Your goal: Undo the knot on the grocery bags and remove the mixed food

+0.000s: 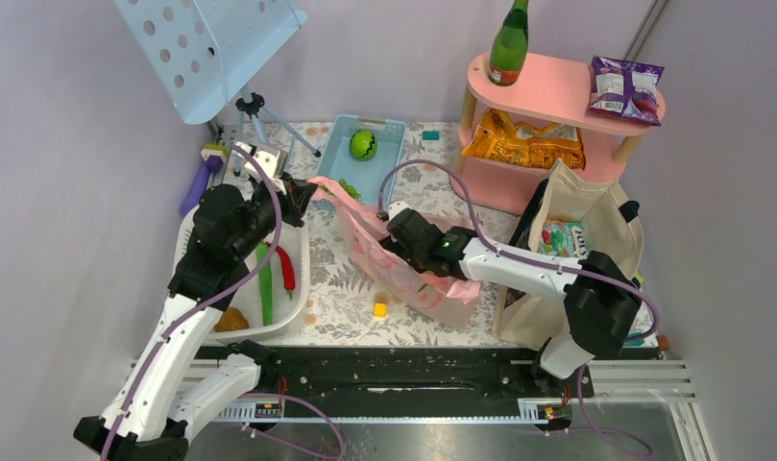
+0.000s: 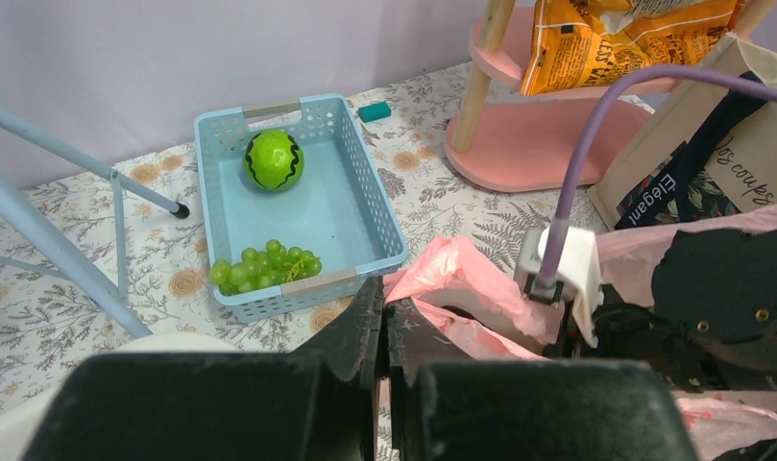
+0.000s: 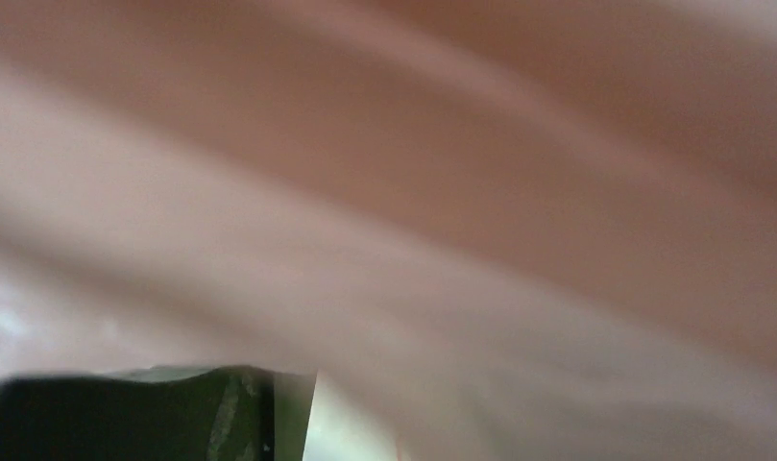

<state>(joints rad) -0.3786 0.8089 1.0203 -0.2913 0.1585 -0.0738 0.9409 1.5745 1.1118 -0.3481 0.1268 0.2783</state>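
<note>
The thin pink plastic bag [image 1: 408,274] stands at the middle of the floral mat, its mouth pulled open to the left. My left gripper [image 1: 305,194] is shut on the bag's upper left edge; in the left wrist view the jaws [image 2: 385,288] pinch the pink film [image 2: 461,274]. My right arm's wrist [image 1: 432,245] reaches into the bag's mouth, and its fingers are buried in the plastic. The right wrist view is filled with blurred pink film, with one dark shape [image 3: 125,413] at the bottom left. The beige canvas tote [image 1: 595,216] stands to the right, a multicoloured packet [image 1: 560,237] showing inside.
A white tub [image 1: 303,279] at the left holds a long green vegetable [image 1: 265,279] and a red chilli [image 1: 286,269]. A blue basket [image 1: 394,130] behind holds a green ball and grapes. The pink shelf [image 1: 547,91] carries a bottle and crisp packets. A small orange cube [image 1: 379,309] lies near the bag.
</note>
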